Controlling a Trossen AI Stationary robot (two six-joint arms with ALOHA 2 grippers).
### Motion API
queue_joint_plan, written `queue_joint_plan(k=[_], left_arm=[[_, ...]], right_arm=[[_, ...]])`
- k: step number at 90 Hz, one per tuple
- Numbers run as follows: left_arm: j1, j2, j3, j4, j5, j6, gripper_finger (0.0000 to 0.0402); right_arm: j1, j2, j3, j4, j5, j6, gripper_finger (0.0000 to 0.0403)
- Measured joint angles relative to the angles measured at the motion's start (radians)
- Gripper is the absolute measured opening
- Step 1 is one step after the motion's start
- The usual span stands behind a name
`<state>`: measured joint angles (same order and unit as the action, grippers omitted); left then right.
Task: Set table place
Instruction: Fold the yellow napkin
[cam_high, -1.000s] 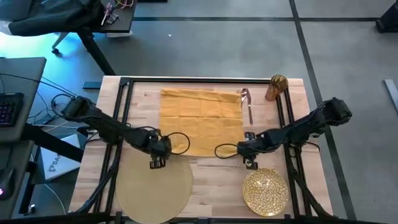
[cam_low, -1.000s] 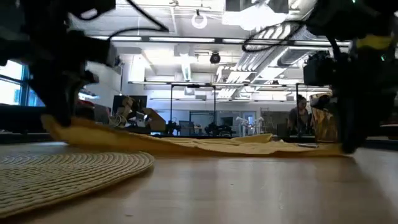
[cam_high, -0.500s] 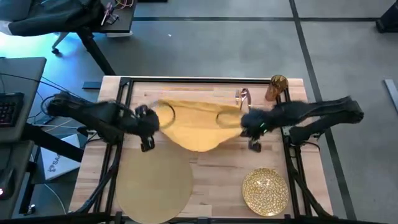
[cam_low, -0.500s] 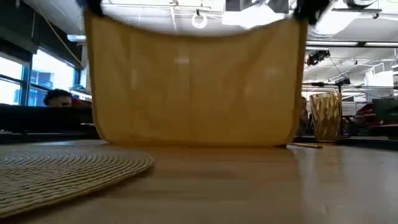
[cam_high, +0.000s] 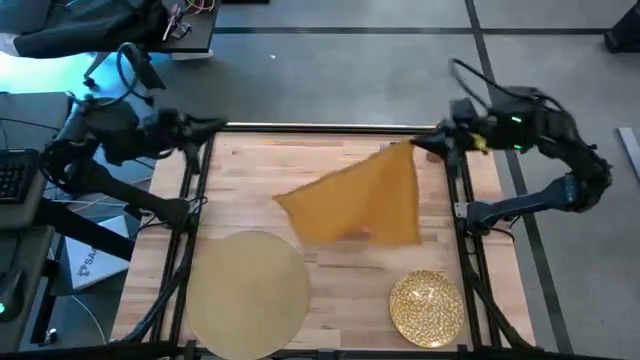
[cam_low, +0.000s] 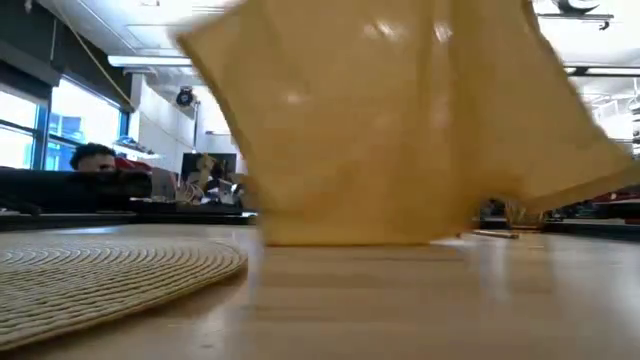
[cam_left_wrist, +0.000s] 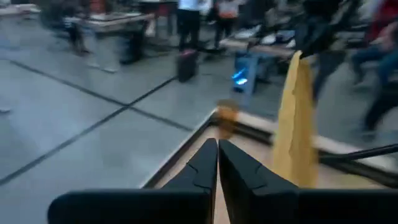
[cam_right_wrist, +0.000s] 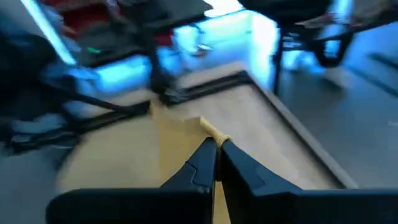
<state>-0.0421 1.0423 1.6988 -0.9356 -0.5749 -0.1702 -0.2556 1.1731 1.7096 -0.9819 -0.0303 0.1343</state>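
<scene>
The mustard-yellow napkin (cam_high: 360, 200) hangs in the air over the middle of the table (cam_high: 340, 280), held up at its far right corner by my right gripper (cam_high: 428, 147), which is shut on it. In the low view the napkin (cam_low: 400, 120) fills the picture and its lower edge comes down close to the tabletop. My left gripper (cam_high: 218, 127) is shut on nothing at the table's far left corner, well away from the cloth. The round tan placemat (cam_high: 245, 290) lies near left and the gold plate (cam_high: 427, 307) near right. My right gripper pinches one corner of the napkin (cam_right_wrist: 209, 129) between its two fingers. The fingers lie about level, coming from the table's right side. The cloth hangs below and slants away toward the table's left; whether its lower edge touches the table, I cannot tell.
An amber glass (cam_left_wrist: 227, 115) stands at the table's far right corner, and shows partly behind the napkin in the low view (cam_low: 512, 212). A black frame (cam_high: 195, 200) runs along the table's edges. Bare wood lies between placemat and plate.
Both grippers raised the napkin by its near corners, up and toward the far edge, until it hung spread between them. The left corner has since left my left gripper, which has swung to the far left corner. The napkin now swings from my right gripper alone.
</scene>
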Motion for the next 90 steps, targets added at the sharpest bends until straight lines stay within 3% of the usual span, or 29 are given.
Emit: queue_joint_plan(k=[14,30,47,60,75,90], left_arm=[[0.072,0.053,-0.096,-0.006,0.184,-0.011,0.0001],[0.103,0.125,-0.324,0.088,0.341,-0.056,0.0032],[0.14,0.211,-0.637,0.583,0.524,-0.117,0.0097],[0.149,0.374,-0.805,0.989,0.659,-0.114,0.0132],[0.126,0.618,-0.844,1.271,0.654,-0.041,0.015],[0.129,0.804,-0.796,1.507,0.652,-0.107,0.0168]], right_arm=[[-0.044,0.08,-0.005,-0.007,-0.005,-0.003,0.0],[-0.038,0.101,-0.003,-0.001,-0.042,0.004,0.0],[-0.029,0.087,0.059,-0.051,-0.06,0.045,0.0],[-0.023,0.088,0.115,-0.089,-0.049,0.049,0.0],[-0.023,0.087,0.147,-0.098,-0.049,0.091,0.0],[-0.023,0.088,0.148,-0.111,-0.053,0.118,0.0]])
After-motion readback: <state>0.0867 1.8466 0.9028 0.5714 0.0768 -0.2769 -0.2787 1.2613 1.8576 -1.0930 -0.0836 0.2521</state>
